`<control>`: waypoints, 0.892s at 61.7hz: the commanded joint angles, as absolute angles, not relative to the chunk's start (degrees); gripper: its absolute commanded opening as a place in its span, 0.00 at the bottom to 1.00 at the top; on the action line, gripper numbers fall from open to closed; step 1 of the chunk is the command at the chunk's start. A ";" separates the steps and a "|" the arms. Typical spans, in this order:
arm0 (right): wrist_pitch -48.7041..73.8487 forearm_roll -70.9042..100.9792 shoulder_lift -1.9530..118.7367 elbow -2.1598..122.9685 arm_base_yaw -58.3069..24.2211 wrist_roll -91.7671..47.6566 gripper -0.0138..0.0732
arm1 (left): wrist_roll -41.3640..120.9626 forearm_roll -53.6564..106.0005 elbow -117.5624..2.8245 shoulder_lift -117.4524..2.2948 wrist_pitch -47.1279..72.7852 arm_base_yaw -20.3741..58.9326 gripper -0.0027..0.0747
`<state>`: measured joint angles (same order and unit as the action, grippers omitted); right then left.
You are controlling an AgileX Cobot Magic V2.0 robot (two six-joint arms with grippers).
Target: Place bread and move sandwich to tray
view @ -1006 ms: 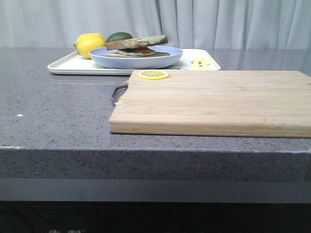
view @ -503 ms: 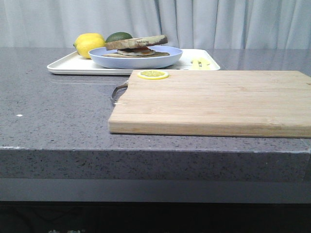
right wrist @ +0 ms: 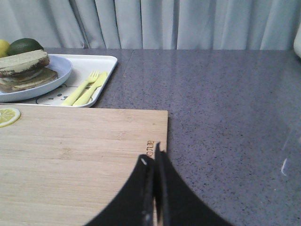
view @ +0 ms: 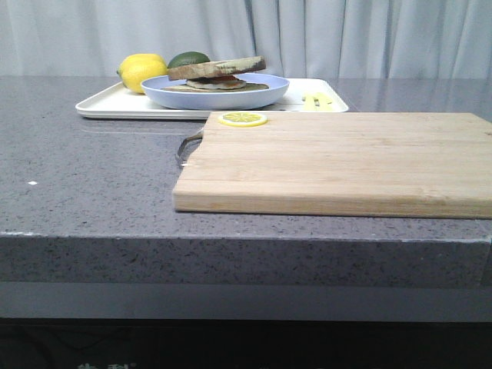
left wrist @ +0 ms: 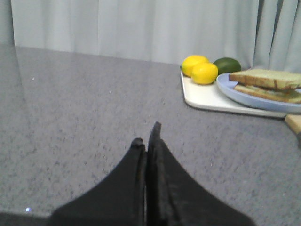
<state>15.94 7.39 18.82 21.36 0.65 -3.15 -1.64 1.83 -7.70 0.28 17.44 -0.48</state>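
Observation:
The sandwich (view: 217, 77) sits on a pale blue plate (view: 254, 98) that rests on the white tray (view: 115, 104) at the back left. Its top layer is the bread (view: 219, 66), a thick slice lying slightly tilted. Neither gripper shows in the front view. My left gripper (left wrist: 146, 136) hovers shut over bare grey counter, well short of the tray (left wrist: 202, 96) and the sandwich (left wrist: 268, 84). My right gripper (right wrist: 151, 157) is shut and empty above the near right corner of the wooden cutting board (right wrist: 70, 155), with the sandwich (right wrist: 23, 70) far off.
Two lemons (view: 142, 69) and a green lime (view: 188, 58) lie on the tray behind the plate. Yellow cutlery (right wrist: 87, 88) lies on the tray's right end. A lemon slice (view: 243, 118) rests on the cutting board (view: 338, 161), which has a metal handle (view: 184, 146).

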 commanded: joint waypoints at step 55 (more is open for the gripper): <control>11.36 6.99 19.28 22.87 0.97 -3.17 0.09 | -2.13 4.25 0.84 1.54 7.31 -0.05 0.01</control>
<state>15.94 7.39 18.82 21.26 0.65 -3.15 -1.72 3.62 0.14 0.28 11.85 -0.37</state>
